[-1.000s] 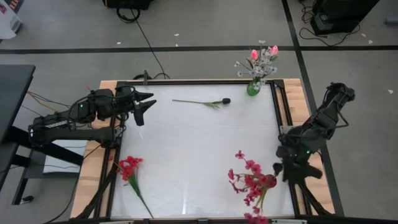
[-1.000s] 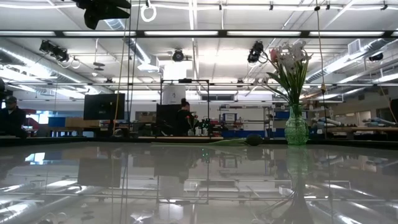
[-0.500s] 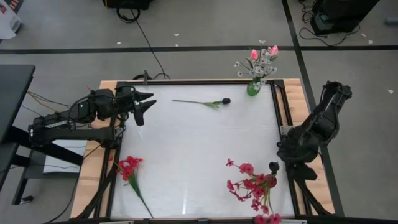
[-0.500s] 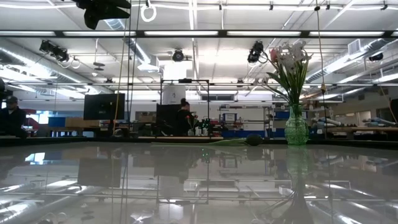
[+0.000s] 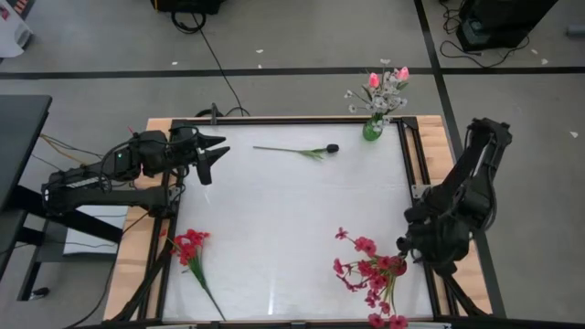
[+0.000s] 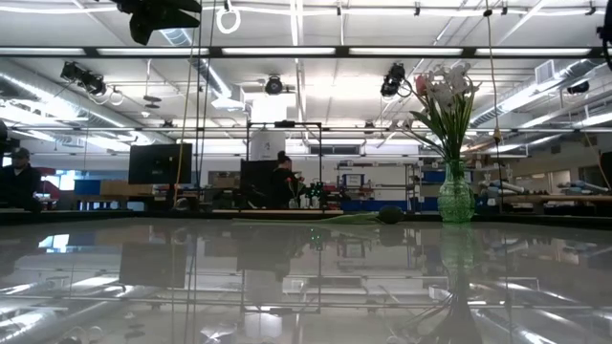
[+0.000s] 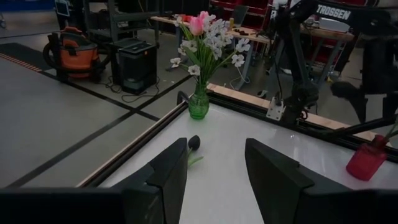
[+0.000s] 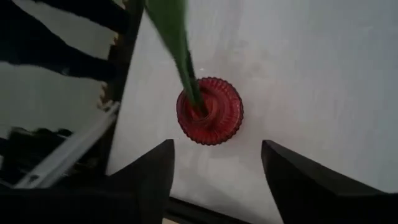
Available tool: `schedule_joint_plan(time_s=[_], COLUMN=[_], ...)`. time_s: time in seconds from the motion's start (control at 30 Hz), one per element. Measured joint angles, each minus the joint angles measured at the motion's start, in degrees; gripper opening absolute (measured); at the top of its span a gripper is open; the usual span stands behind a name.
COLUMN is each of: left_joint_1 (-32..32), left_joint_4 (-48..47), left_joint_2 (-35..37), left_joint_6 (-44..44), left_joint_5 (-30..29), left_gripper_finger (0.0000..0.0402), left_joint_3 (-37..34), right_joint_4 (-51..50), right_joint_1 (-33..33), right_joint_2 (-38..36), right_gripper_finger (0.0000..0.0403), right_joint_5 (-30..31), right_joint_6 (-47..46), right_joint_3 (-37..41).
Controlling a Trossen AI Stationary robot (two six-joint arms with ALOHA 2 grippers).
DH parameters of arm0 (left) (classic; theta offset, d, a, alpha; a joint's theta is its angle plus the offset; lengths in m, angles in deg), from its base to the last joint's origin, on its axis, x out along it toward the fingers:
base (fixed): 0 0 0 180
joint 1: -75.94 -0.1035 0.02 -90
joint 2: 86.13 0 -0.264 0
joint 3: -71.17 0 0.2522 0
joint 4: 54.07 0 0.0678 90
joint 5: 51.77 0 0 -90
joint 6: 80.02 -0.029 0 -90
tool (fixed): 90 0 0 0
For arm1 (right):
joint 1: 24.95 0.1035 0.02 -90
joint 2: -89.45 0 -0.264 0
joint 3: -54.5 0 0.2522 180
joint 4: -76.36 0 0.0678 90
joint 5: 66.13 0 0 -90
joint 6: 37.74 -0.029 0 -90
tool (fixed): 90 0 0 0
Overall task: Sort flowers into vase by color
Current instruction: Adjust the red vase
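Observation:
A red vase (image 8: 209, 111) stands near the table's near right corner with a green stem (image 8: 177, 43) in its mouth. Red flowers (image 5: 366, 270) spread from it in the high view. My right gripper (image 8: 217, 149) hangs above this vase, open, fingers pointing down, touching nothing. My left gripper (image 7: 216, 149) is open and empty above the far left of the table (image 5: 212, 155). A dark-bud flower (image 5: 315, 150) lies flat at the far middle. A red cluster flower (image 5: 190, 247) lies flat at the near left. A green vase (image 5: 373, 128) holds white and pink flowers.
The green vase (image 7: 199, 106) stands in the table's far right corner, with the dark bud (image 7: 194, 142) lying to its left. Black rails and a wooden border (image 5: 137, 247) frame the white table. The table's middle (image 5: 292, 219) is bare. A person shows in the room beyond (image 6: 284, 182).
My right arm has shifted a little over the red vase. The red flowers in that vase have swung slightly toward the table's near edge; the vase has stayed in place.

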Motion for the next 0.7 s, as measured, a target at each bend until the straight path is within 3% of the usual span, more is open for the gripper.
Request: schedule_joint_plan(time_s=[0.2,0.7], left_joint_1=[0.0,0.0], left_joint_4=[0.0,0.0], left_joint_2=[0.0,0.0], left_joint_6=[0.3,0.2], left_joint_5=[0.0,0.0], left_gripper_finger=[0.0167,0.0167], left_joint_3=[0.0,0.0], right_joint_4=[0.2,3.9], right_joint_1=[3.6,5.4], right_joint_2=[4.9,14.9], right_gripper_finger=[0.0284,0.0271], right_joint_5=[4.8,9.6], right_joint_6=[-0.8,-5.3], right_joint_3=[0.0,0.0])
